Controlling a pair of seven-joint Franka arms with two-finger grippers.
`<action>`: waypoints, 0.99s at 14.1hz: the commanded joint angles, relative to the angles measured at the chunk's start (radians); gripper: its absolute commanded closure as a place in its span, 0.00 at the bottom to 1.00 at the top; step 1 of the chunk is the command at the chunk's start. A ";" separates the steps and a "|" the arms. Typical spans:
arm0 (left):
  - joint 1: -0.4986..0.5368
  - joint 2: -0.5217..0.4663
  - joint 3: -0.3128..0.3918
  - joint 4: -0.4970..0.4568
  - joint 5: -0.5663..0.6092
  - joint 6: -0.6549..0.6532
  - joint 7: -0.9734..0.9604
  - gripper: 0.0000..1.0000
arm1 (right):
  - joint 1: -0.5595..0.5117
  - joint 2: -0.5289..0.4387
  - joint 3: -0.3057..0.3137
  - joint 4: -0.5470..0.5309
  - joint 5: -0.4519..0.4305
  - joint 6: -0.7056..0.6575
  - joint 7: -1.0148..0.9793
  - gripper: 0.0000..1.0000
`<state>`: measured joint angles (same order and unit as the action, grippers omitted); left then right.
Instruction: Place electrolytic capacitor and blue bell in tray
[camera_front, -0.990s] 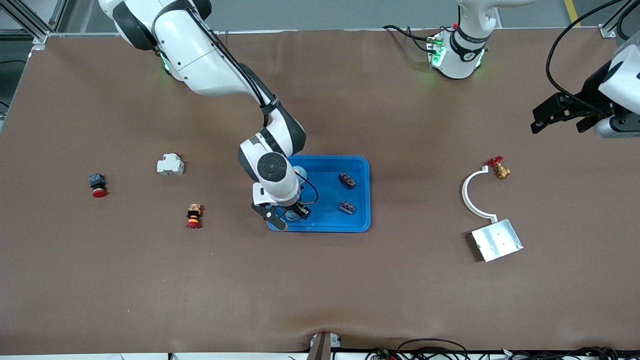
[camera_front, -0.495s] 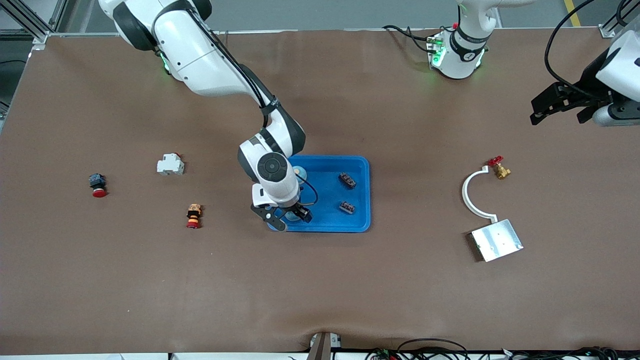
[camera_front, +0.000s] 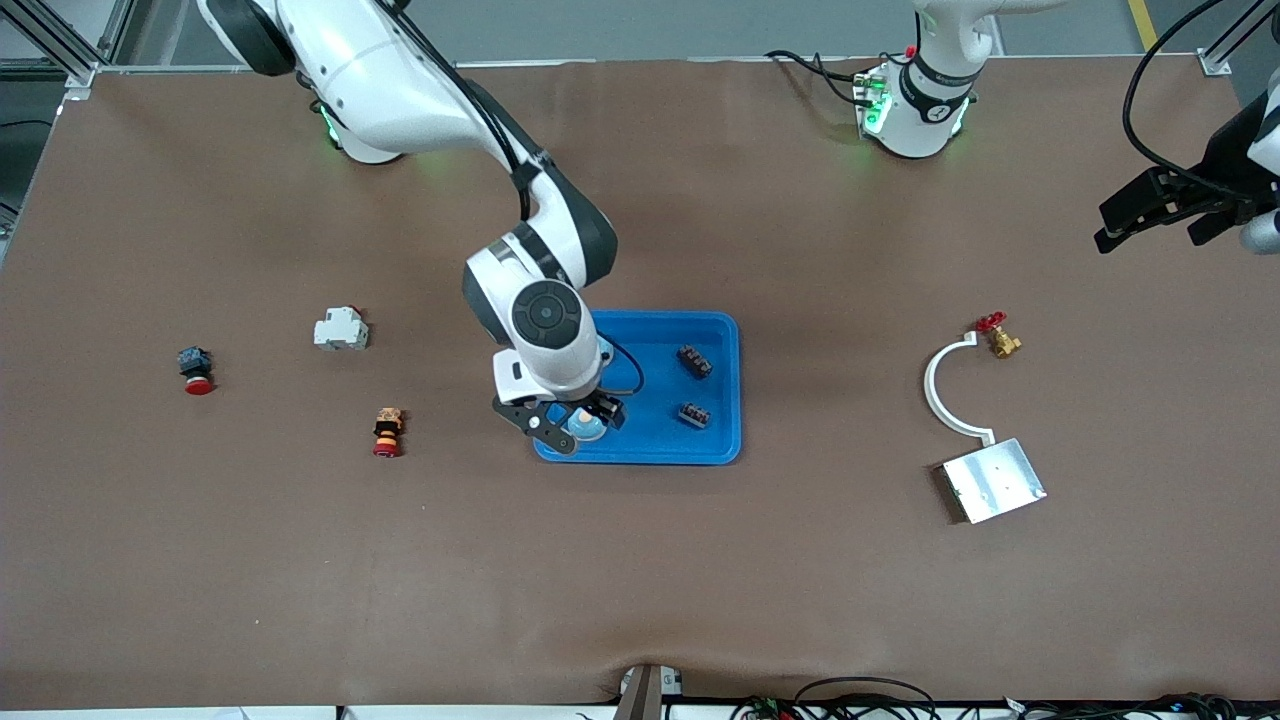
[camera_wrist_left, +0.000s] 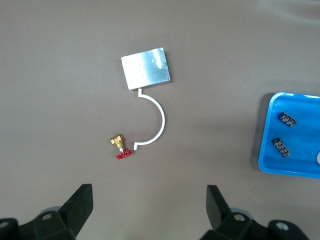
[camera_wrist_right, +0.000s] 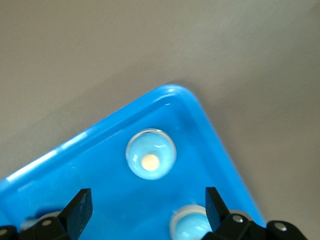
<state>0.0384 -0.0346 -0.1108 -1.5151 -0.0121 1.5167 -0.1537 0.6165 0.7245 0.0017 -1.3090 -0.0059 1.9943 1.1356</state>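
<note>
The tray sits on the bench near its middle. It holds two dark capacitors, one nearer the front camera than the other, both toward the left arm's end of the tray. It also holds blue bells: one lies in the tray corner at the right arm's end, nearer the front camera, free of any grip. A second bell lies beside it in the right wrist view, partly cut off by the pincer.

The right pincer hangs over that corner of the tray, jaws spread wide, holding nothing. The left pincer is raised over the left arm's end of the bench, jaws wide and empty; this arm waits.

Judgement: both kinds of part are in the tray, so placement looks complete or nearly so. No capacitor or bell is visible loose on the bench.

Outside the tray lie a breaker, a red button and a stacked button toward the right arm's end, and a valve, a white clip and a plate toward the left arm's end.
</note>
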 joint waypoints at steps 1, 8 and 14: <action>-0.002 0.010 -0.009 0.026 0.021 0.011 0.011 0.00 | -0.062 -0.118 -0.003 -0.062 -0.005 -0.093 -0.179 0.00; 0.005 0.010 -0.007 0.024 0.021 0.011 0.013 0.00 | -0.286 -0.425 -0.003 -0.378 -0.006 -0.104 -0.670 0.00; 0.003 0.010 -0.009 0.023 0.021 0.003 -0.006 0.00 | -0.438 -0.624 -0.003 -0.509 -0.013 -0.121 -0.823 0.00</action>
<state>0.0386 -0.0280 -0.1137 -1.5080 -0.0120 1.5290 -0.1542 0.2246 0.2026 -0.0219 -1.7361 -0.0063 1.8707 0.3389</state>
